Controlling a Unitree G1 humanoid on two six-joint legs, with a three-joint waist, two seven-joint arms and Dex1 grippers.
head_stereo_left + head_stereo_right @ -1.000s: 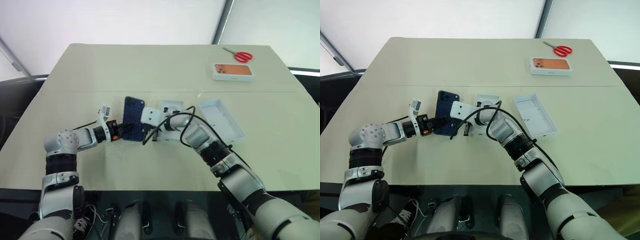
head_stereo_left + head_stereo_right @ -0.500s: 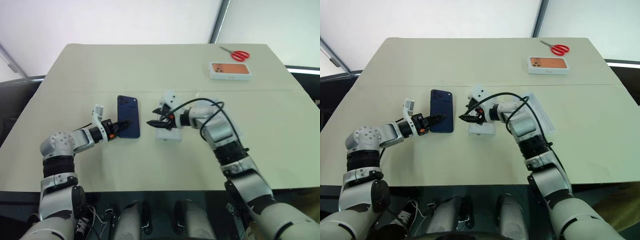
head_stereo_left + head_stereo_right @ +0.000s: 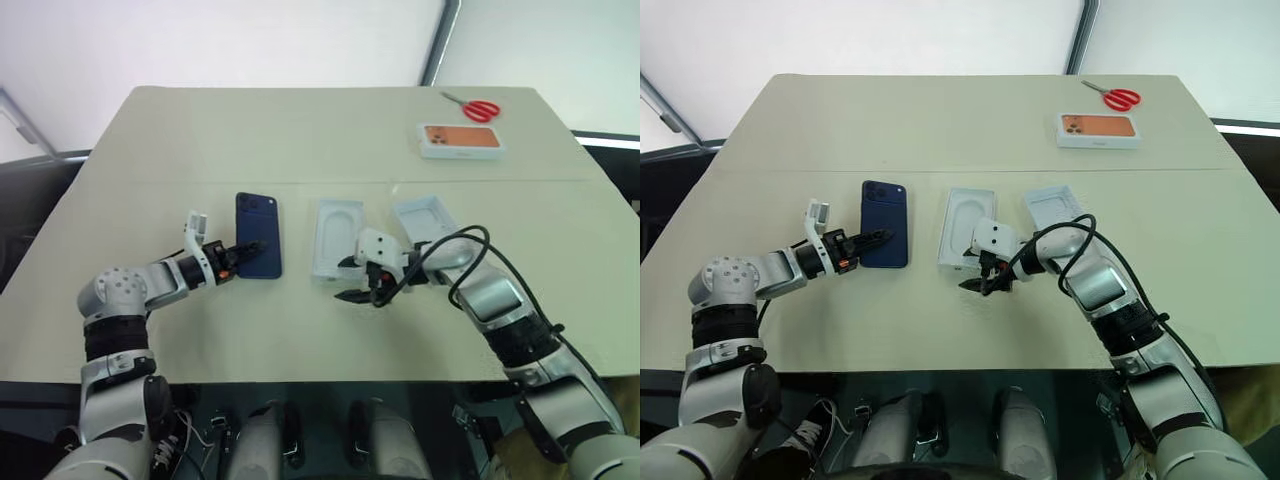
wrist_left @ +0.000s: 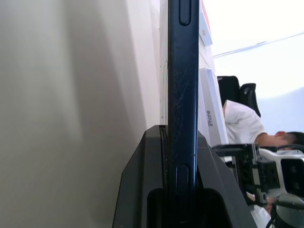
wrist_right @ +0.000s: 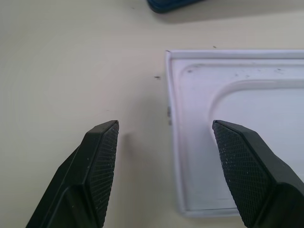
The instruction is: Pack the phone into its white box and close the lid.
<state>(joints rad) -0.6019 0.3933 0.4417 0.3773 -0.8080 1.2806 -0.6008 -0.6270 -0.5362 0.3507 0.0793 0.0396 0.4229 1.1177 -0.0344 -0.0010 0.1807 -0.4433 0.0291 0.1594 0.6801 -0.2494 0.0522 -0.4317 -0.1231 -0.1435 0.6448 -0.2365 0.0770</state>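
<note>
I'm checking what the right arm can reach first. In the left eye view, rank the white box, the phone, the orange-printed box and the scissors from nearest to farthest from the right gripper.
From the right gripper:
1. The white box, just beyond it, open and empty.
2. The phone, to its left, in the left gripper.
3. The orange-printed box, far right on the table.
4. The scissors, at the table's far edge.

Down the middle of the beige table (image 3: 300, 130), the slim dark navy phone (image 3: 258, 247), the shallow white box tray (image 3: 336, 238) and the white lid lying open-side up (image 3: 428, 217) sit in a row, with narrow strips of bare tabletop between them. The left gripper (image 3: 244, 250) is clamped on the phone's left edge, and the right gripper (image 3: 352, 281), fingers spread, hangs at the tray's near corner, crowding that side. The far half is open apart from the white box with an orange phone picture (image 3: 460, 140) and red-handled scissors (image 3: 474, 107) in the far right corner.
</note>
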